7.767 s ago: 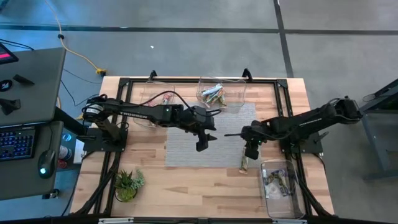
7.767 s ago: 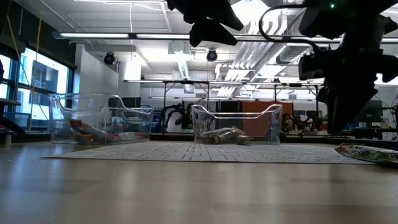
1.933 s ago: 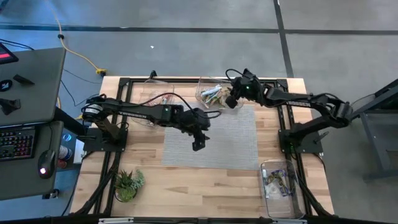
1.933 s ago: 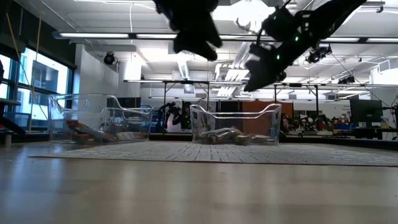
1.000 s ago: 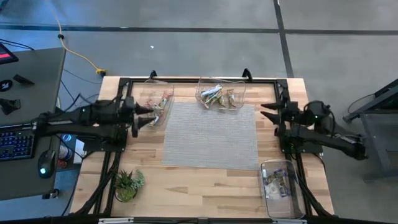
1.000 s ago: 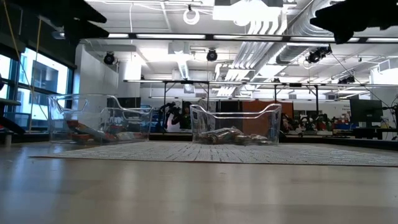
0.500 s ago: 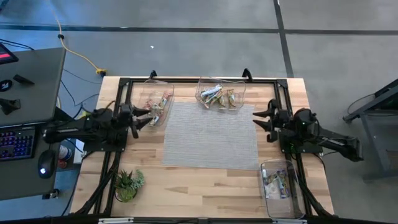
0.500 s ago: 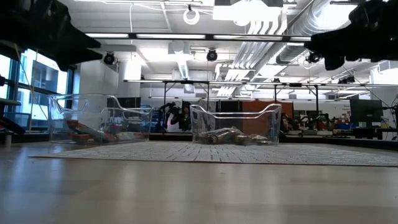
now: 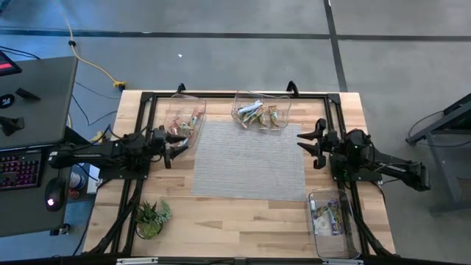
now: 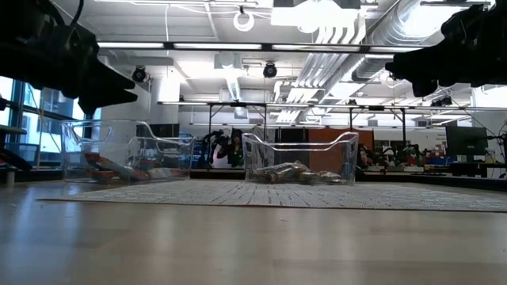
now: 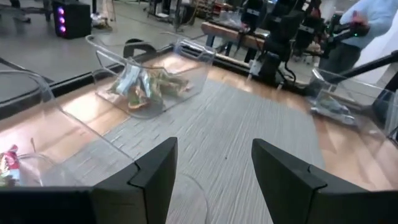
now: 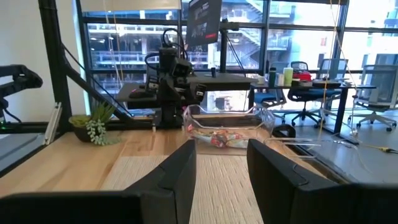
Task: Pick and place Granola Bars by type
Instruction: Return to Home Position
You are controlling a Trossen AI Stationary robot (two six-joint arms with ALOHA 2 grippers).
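The Granola Bars lie in three clear bins: red ones in the far-left bin (image 9: 184,119), green-tan ones in the far-middle bin (image 9: 260,112), and blue-silver ones in the near-right bin (image 9: 328,217). My left gripper (image 9: 182,142) hangs open and empty at the left edge of the grey mat (image 9: 249,158), beside the red-bar bin, pointing toward the table's right edge. My right gripper (image 9: 303,141) hangs open and empty at the mat's right edge, pointing left. In the wrist views nothing sits between my left gripper's (image 11: 214,180) fingers or my right gripper's (image 12: 222,174).
A small potted plant (image 9: 151,216) stands near the table's front left corner. Black frame rails (image 9: 221,94) run along the far edge and both sides of the table. A person (image 11: 373,18) shows in the room beyond the table.
My left arm has sunk toward the table and my right arm has risen, each drawn back near its own side of the mat, with the fingers as far apart as before. My right gripper has also drawn back a little to the mat's right edge. A loose bar has gone from the mat into the far-middle bin; the bins have stayed put.
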